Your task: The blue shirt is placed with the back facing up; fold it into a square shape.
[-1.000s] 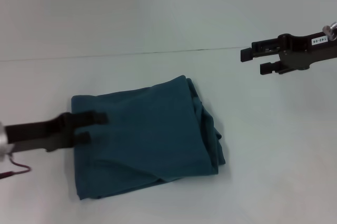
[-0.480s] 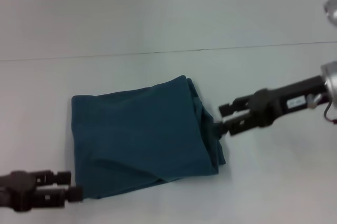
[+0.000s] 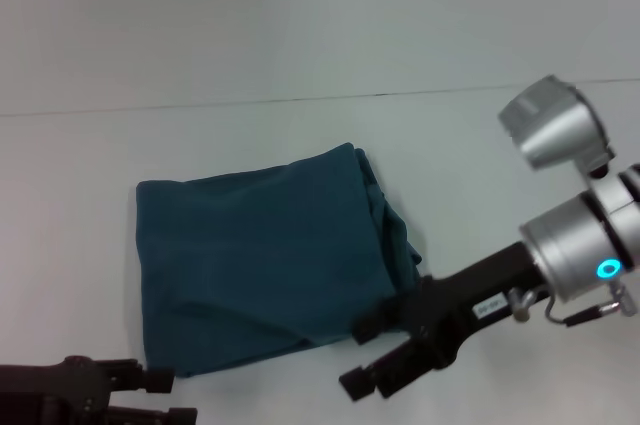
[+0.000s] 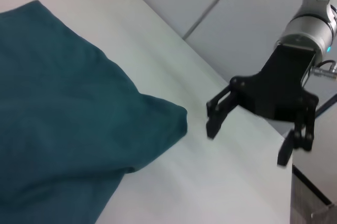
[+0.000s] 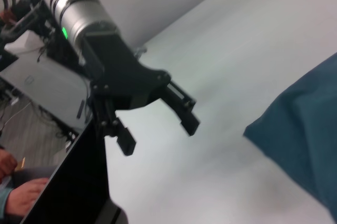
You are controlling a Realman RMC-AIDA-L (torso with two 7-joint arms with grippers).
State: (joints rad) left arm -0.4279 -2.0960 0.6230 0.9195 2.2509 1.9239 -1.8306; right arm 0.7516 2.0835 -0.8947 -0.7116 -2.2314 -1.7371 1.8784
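We see the shirt (image 3: 265, 257) lying folded into a rough square at the table's (image 3: 300, 35) centre, plain side up. Our right gripper (image 3: 372, 357) hangs at about 4 o'clock off the shirt's near corner, fingers spread and empty. Our left gripper (image 3: 165, 397) sits at 7 o'clock, likewise spread, holding nothing.

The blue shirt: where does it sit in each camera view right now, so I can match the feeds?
Head view: the blue shirt lies folded mid-frame on the white table, between the left end effector and the right end effector.
Left wrist view: it fills the left side.
Right wrist view: only a corner shows at the right edge.
Shared landmark: the shirt's near corners and the table.
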